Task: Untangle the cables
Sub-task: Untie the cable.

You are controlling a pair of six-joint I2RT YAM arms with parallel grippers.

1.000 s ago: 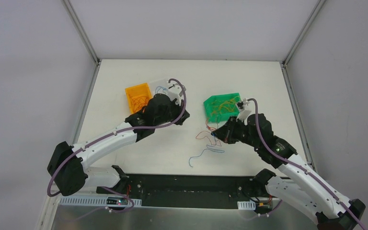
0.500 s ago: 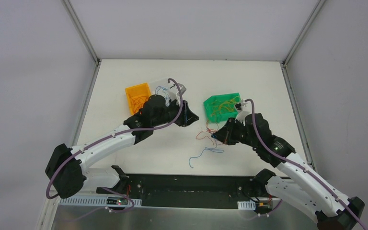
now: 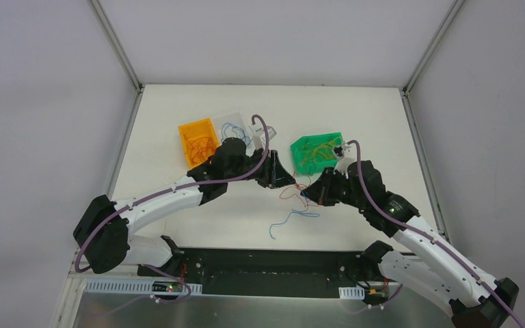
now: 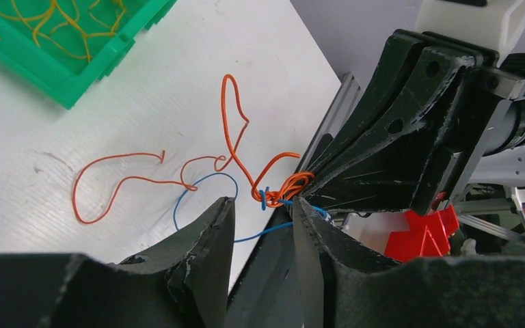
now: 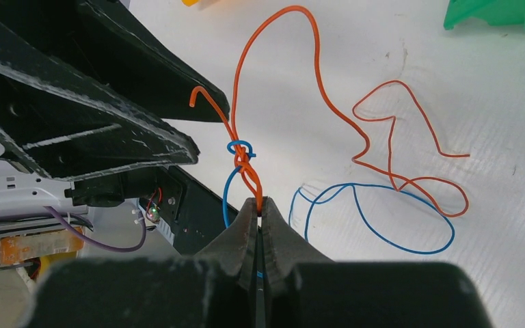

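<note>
The right gripper is clamped tight on the cables, pinching the twisted stem where an orange strand and a blue strand wind round each other. It holds that knot up off the table, so the loose loops trail away from it. This reads as an anchoring hold: one end fixed so the other arm can draw a strand free. The left gripper faces it, jaws parted by a modest gap and holding nothing, its tips just beside the knot; whether a tip already brushes the blue strand I cannot tell, since the fingers hide that spot. The rest of the cables, orange curls and a blue loop, lie on the table between the two arms. Behind them stand a green bin with orange and yellowish strands, an orange bin with reddish wire and a clear bin with blue wire, which suggests sorting by colour. The table is matte white, boxed in by pale grey walls with metal corner rails
</note>
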